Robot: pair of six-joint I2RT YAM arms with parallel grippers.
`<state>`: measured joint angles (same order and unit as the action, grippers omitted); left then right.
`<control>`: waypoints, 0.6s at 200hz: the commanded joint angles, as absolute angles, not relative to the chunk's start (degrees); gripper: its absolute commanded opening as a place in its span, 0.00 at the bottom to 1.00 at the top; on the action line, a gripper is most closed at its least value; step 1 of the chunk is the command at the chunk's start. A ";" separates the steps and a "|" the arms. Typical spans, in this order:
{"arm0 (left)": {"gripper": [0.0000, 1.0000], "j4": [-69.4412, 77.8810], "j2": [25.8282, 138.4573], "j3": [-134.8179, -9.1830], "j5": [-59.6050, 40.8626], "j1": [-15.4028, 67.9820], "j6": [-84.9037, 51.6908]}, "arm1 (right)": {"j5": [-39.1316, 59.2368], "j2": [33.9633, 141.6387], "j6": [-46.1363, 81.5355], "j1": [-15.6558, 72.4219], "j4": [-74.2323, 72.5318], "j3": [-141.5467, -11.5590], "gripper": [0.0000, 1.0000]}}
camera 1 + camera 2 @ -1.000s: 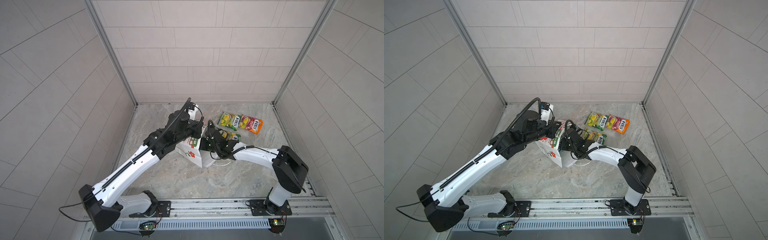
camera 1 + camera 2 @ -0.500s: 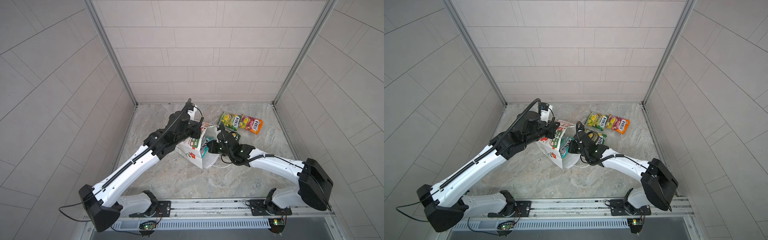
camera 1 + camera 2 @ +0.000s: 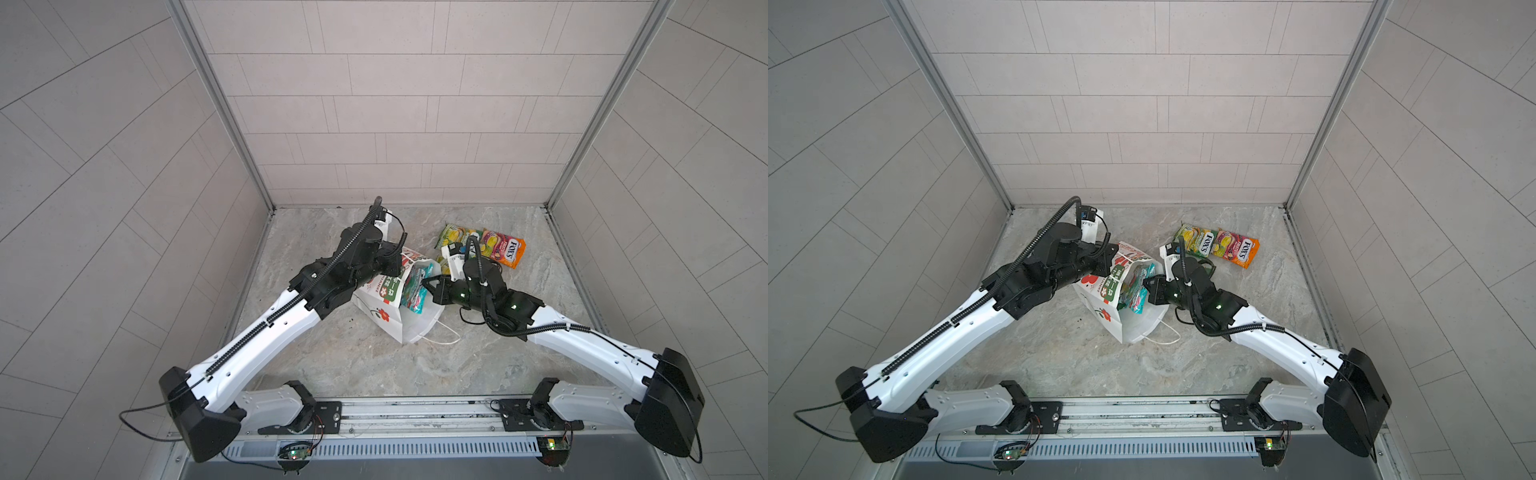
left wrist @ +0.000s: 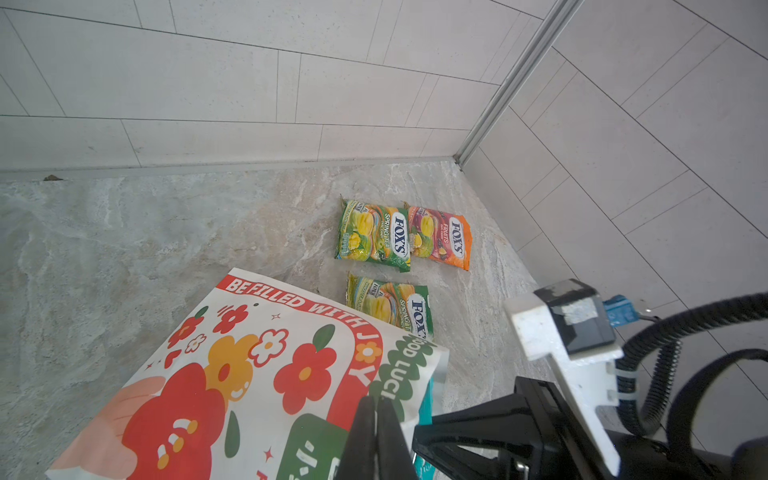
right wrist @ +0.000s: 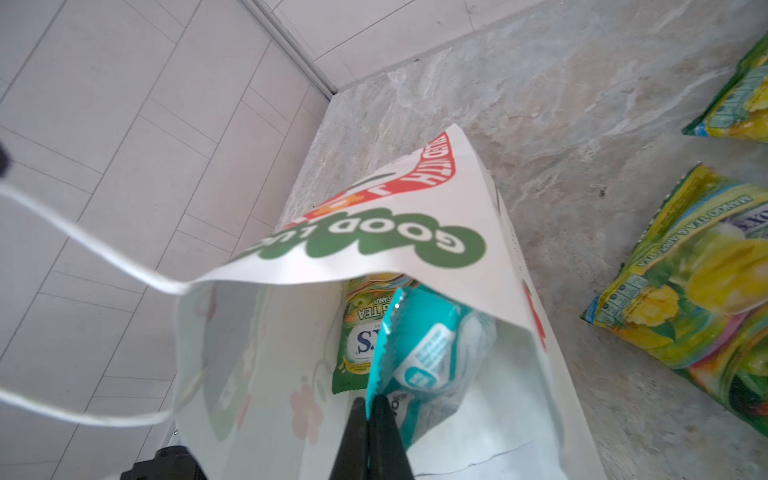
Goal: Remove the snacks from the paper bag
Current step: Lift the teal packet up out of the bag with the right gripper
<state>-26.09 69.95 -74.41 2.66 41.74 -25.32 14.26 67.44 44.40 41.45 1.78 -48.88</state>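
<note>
Grey marbled tabletop (image 3: 365, 365), with pale tiled walls (image 3: 395, 124) on three sides. Both my arms stretch forward and meet at the paper bag (image 3: 399, 328) mid-table, its mouth turned towards my right arm. My left gripper (image 4: 376, 415) is clenched on the bag's rim. My right gripper (image 5: 368, 409) reaches into the mouth and pinches the edge of a teal packet (image 5: 424, 353), with a green packet (image 5: 357, 345) beside it inside. Beyond the bag, a green-yellow packet (image 4: 374, 235) touches an orange packet (image 4: 440, 239), and a second green-yellow packet (image 4: 390, 303) lies nearer the bag.

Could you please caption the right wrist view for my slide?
Right claw pinches a teal packet inside the open paper bag.
</note>
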 commanded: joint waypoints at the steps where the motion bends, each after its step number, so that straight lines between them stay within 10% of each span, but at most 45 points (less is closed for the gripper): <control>1: 0.00 -26.50 70.09 -74.47 6.47 41.95 -27.36 | 18.88 64.79 42.89 41.31 1.21 -50.74 0.00; 120: 0.00 -27.94 72.32 -76.60 8.03 41.97 -28.63 | 24.36 56.26 42.72 37.82 4.57 -55.06 0.00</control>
